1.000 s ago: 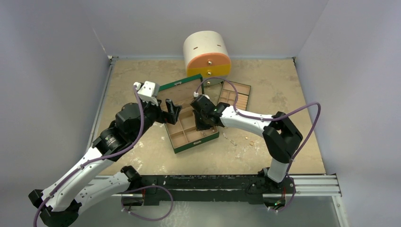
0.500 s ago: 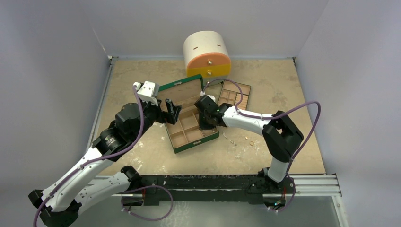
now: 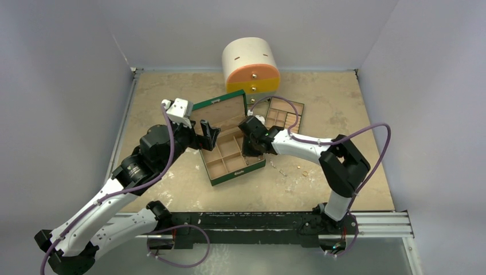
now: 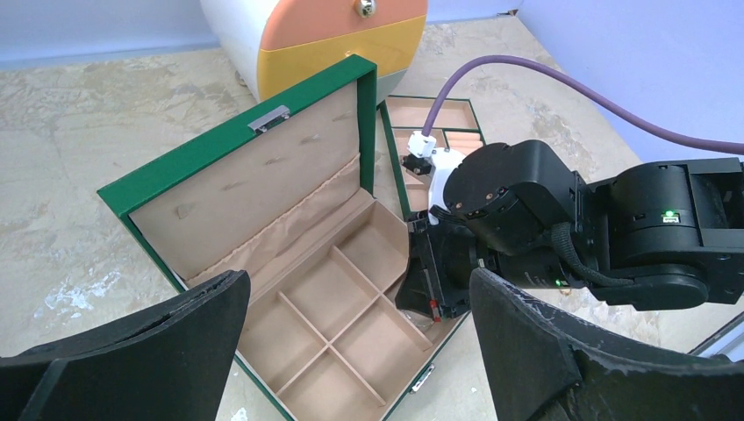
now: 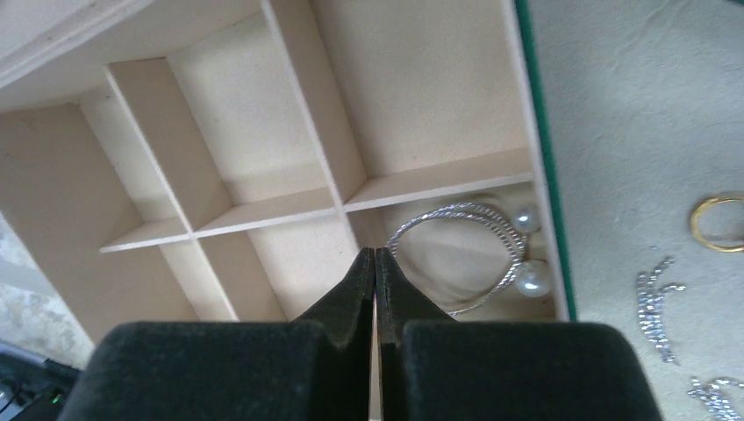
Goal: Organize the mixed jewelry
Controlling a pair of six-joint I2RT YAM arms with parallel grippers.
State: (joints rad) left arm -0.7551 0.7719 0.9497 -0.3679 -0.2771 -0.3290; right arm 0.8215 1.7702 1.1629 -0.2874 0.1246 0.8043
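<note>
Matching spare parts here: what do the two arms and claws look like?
The left arm and right arm share white shell links between bulky black joints, each trailed by a purple cable. The left claw and right claw are matte black, two-fingered. A small green light glows on the right wrist.

Blocked behind the green box (image 3: 238, 173) by its raised lid (image 3: 220, 110), on the left by the wide-spread left pincer (image 3: 208, 136), at the right edge by the closed right pincer (image 5: 375, 254). Leaves room over the middle compartments (image 3: 225, 156) and over the table (image 3: 344, 123) farther right.
</note>
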